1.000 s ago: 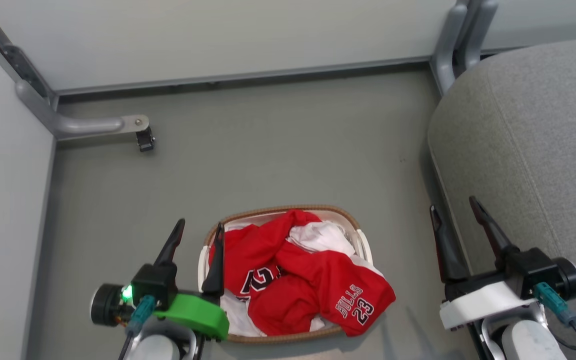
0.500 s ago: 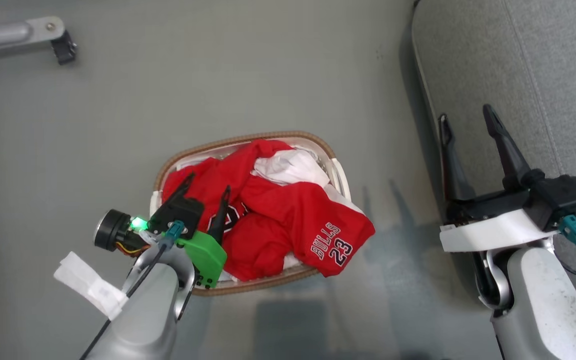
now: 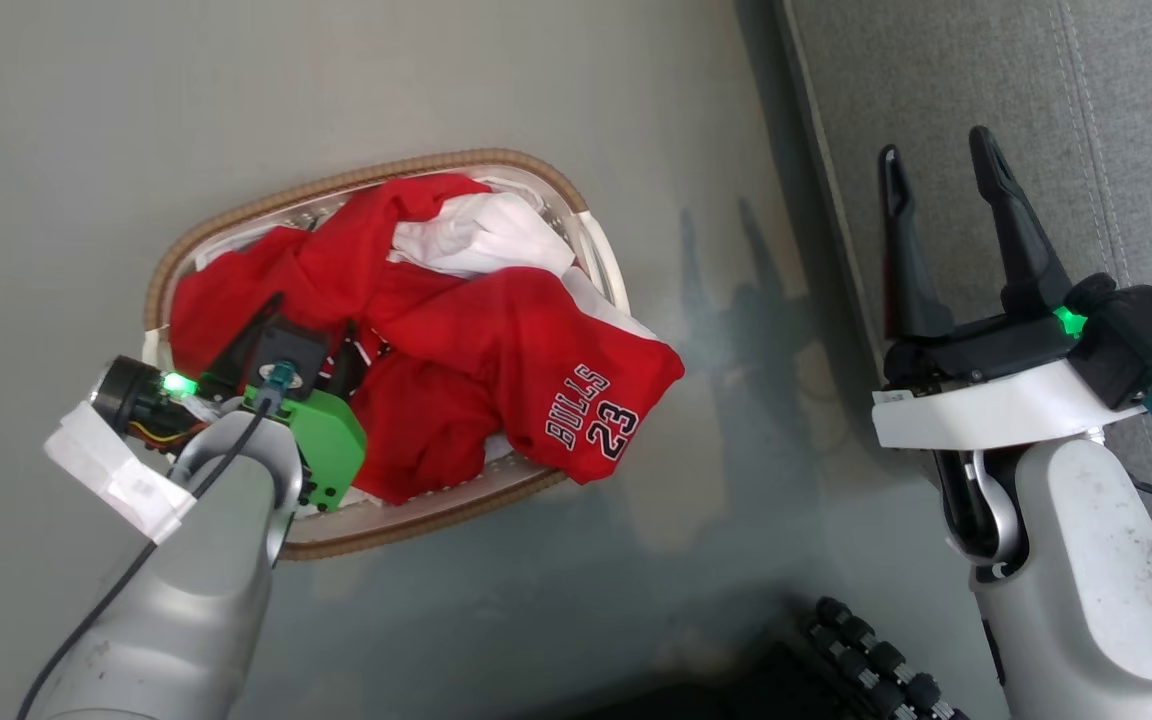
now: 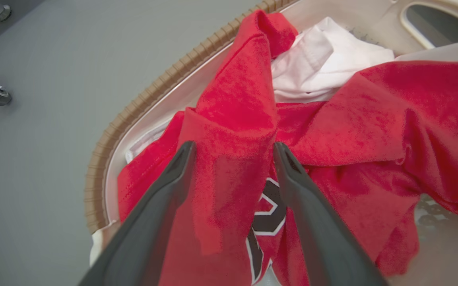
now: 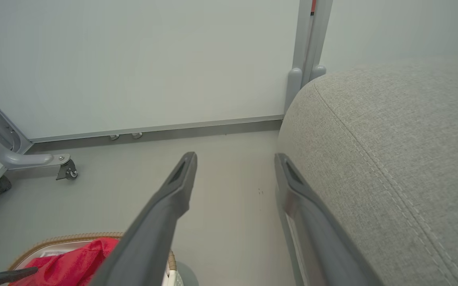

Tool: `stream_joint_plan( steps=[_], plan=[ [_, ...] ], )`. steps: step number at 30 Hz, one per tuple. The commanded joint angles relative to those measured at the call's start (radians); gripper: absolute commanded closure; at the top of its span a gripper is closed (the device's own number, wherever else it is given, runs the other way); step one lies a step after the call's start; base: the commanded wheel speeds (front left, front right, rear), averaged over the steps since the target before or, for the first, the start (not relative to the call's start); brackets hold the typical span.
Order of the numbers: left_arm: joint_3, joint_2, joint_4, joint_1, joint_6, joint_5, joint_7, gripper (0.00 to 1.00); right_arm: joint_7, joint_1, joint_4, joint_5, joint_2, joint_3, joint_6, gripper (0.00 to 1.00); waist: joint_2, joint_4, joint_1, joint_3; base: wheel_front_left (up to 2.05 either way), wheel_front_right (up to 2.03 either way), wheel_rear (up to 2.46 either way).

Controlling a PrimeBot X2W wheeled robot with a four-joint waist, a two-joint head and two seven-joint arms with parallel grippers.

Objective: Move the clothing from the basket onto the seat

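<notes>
The red clothing with "BULLS 23" lettering is heaped in the white basket with its brown woven rim, and one leg hangs over the near right rim. My left gripper is open and down in the basket's left half. In the left wrist view its fingers straddle a raised red fold of the clothing. A white cloth lies behind that fold. My right gripper is open and empty, beside the edge of the grey seat. The seat runs along the right of the right gripper.
The basket stands on grey floor left of the seat. A grey frame leg with a caster and a pale wall panel stand beyond. A black ribbed part shows at the bottom edge of the head view.
The head camera has tipped down and shifted. My left gripper has gone from the basket's left rim down into the clothing, still open. The right gripper stays open by the seat.
</notes>
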Motion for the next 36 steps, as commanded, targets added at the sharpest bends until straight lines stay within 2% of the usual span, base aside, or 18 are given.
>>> stream_joint_plan(
  steps=[1, 5, 9, 10, 11, 12, 22, 27, 36],
  plan=[
    [0.008, 0.019, 0.018, -0.028, 0.014, -0.005, 0.002, 0.00, -0.005, -0.019, -0.004, 0.011, -0.002, 0.008, 0.000, 0.00, 0.0000, -0.063, -0.0001, 0.073, 0.00, 0.00, 0.00],
    [0.024, 0.036, 0.055, -0.061, 0.051, -0.015, 0.002, 0.00, -0.005, -0.030, -0.007, 0.027, -0.002, 0.019, 0.000, 0.00, 0.0000, -0.071, -0.0001, 0.087, 0.00, 0.00, 0.00],
    [0.031, 0.033, 0.088, -0.074, 0.051, -0.036, -0.002, 0.00, -0.005, -0.033, -0.004, 0.033, -0.002, 0.025, 0.000, 0.00, 0.0000, -0.070, -0.0001, 0.090, 0.00, 0.00, 0.00],
    [0.037, 0.028, 0.099, -0.077, 0.044, -0.046, -0.001, 0.51, -0.005, -0.033, -0.002, 0.033, -0.002, 0.026, 0.000, 0.00, 0.0000, -0.068, -0.0001, 0.088, 0.00, 0.00, 0.00],
    [0.041, 0.024, 0.103, -0.080, 0.043, -0.049, -0.003, 0.72, -0.005, -0.033, 0.000, 0.032, -0.002, 0.025, 0.000, 0.00, 0.0000, -0.066, -0.0001, 0.086, 0.00, 0.00, 0.00],
    [0.043, 0.020, 0.104, -0.082, 0.041, -0.052, -0.007, 1.00, -0.005, -0.032, 0.002, 0.031, -0.002, 0.024, 0.000, 0.00, 0.0000, -0.062, -0.0001, 0.084, 0.00, 0.00, 0.00],
    [0.035, -0.040, 0.061, -0.009, 0.013, -0.097, -0.027, 1.00, -0.005, -0.009, 0.028, -0.016, -0.002, 0.021, 0.000, 0.00, 0.0000, 0.000, -0.0001, -0.016, 0.00, 0.00, 0.00],
    [0.024, -0.058, -0.055, 0.084, -0.012, -0.111, -0.027, 1.00, -0.005, 0.024, 0.050, -0.051, -0.003, 0.016, 0.000, 0.00, 0.0000, 0.046, -0.0001, -0.124, 0.00, 0.00, 0.00],
    [-0.014, -0.056, -0.253, 0.239, -0.047, -0.108, -0.027, 1.00, -0.005, 0.131, 0.104, -0.115, -0.003, 0.003, 0.000, 0.00, 0.0000, 0.122, -0.0001, -0.360, 0.00, 0.00, 0.00]
  ],
)
